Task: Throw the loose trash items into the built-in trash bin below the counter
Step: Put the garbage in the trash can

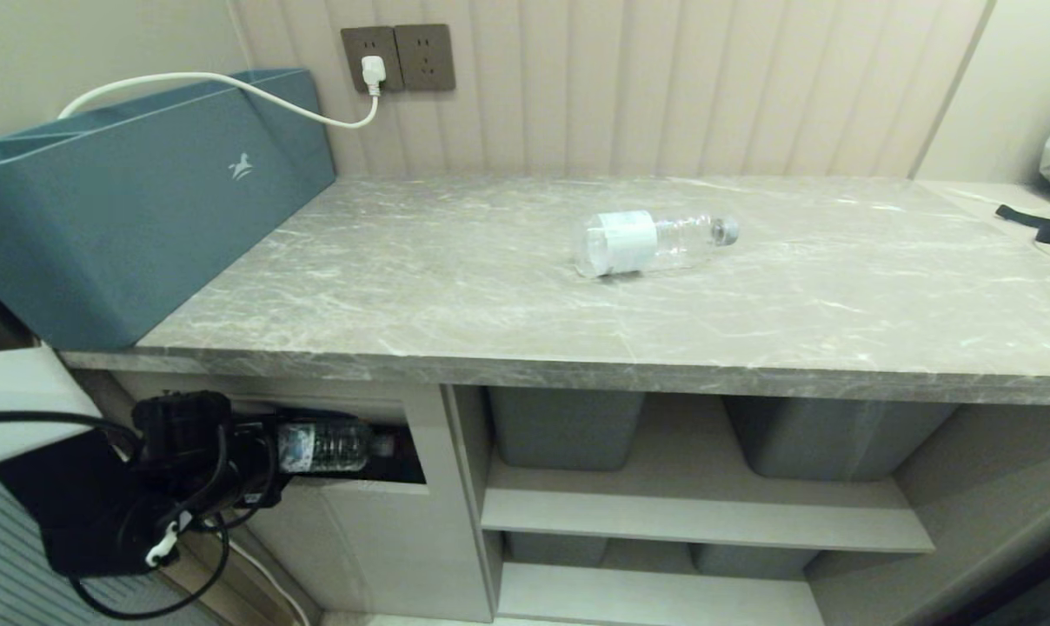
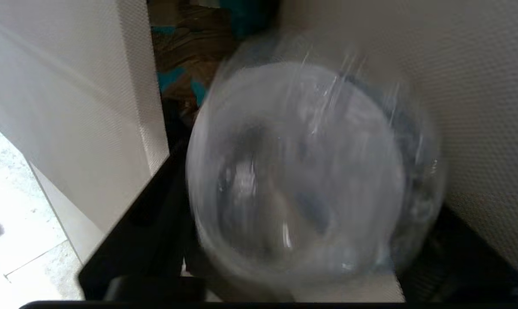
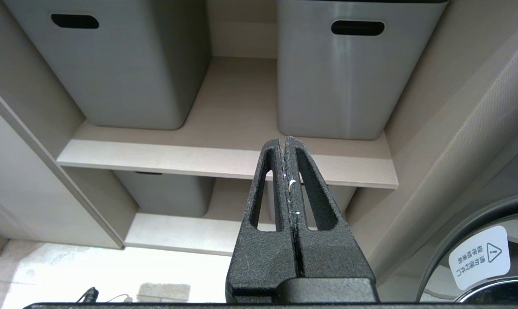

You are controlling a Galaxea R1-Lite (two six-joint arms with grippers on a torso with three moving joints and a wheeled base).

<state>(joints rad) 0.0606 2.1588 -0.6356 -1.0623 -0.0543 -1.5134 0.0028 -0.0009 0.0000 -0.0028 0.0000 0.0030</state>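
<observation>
left gripper (image 1: 269, 452) at bin flap (image 1: 351, 513), patterned-label bottle (image 1: 325, 445) cap-first in slot; grip can't be told | right gripper (image 3: 287, 171) pinched shut, parked | push deeper before letting go | white-label bottle (image 1: 651, 242) mid-counter (image 1: 490, 287) next

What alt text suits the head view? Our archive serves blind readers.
The robot's left gripper pushes a clear plastic bottle with a blue-and-white label into the dark bin opening below the grey marble counter. A second, white-labelled bottle lies on top.

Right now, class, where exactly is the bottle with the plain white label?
In the head view, the white-label bottle lies on its side on the counter, right of centre, cap pointing right, well right of the blue box.
</observation>
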